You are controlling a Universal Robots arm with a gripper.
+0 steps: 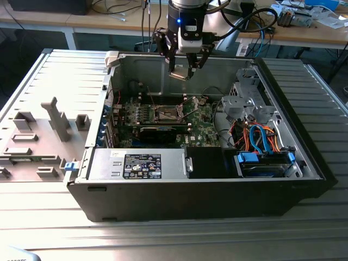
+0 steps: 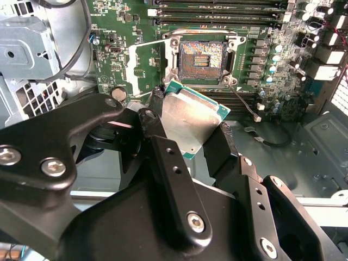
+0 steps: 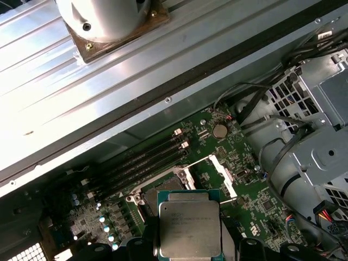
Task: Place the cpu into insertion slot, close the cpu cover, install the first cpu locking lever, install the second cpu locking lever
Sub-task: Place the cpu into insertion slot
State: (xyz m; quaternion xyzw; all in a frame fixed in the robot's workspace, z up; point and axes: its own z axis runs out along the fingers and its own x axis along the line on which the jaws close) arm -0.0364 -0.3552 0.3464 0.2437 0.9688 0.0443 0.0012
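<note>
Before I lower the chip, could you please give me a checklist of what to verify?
1. Grip: ok. The fingers are shut on the edges of the chip.
2. Socket empty: ok. Its bare contacts show.
3. Cover open: ok. It lies clear of the socket.
4. Chip off the board: ok. It hangs in the air above the open case.
5. Chip squared to the socket: cannot tell.
6. Locking levers released: ok.

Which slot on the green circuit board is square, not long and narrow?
The dark, silver-bordered square insertion slot; the black memory slots beside it are all long and narrow.
</note>
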